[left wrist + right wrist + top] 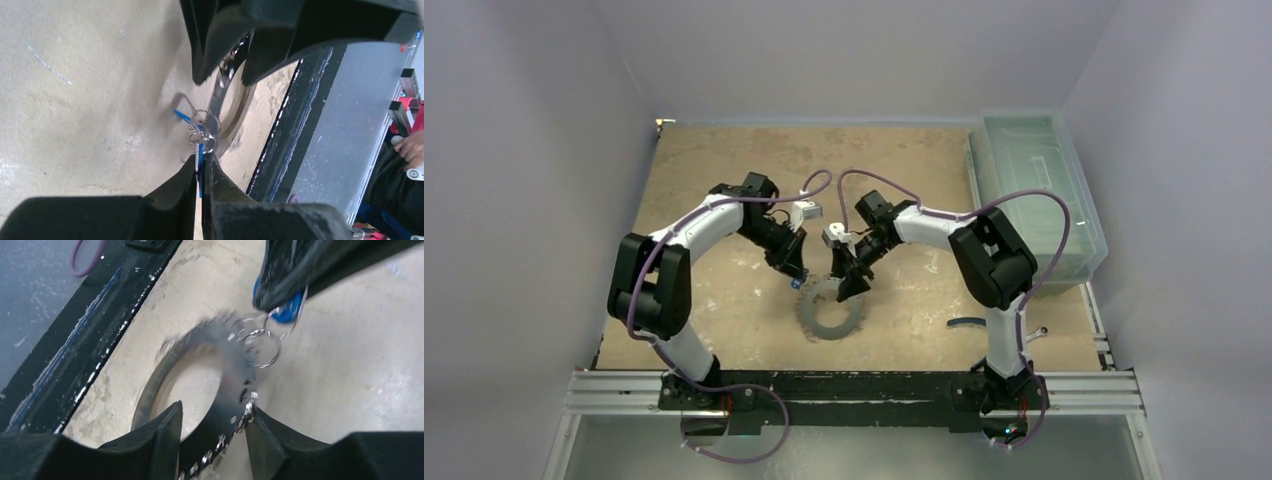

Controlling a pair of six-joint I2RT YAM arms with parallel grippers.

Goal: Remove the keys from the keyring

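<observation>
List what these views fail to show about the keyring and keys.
Top external: keys on the keyring are too small to count.
Left wrist: the left tool hides part of the blue key.
Right wrist: keyring blurred; left tool covers most of the blue key.

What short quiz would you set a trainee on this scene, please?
1. True or false: the left gripper is shut on a blue key.
2. What does the right gripper clamp? A) the keyring B) the blue key C) nothing
3. Fill in: the box stands on the robot's ____ side.
Key: 1 true; 2 C; 3 right.
</observation>
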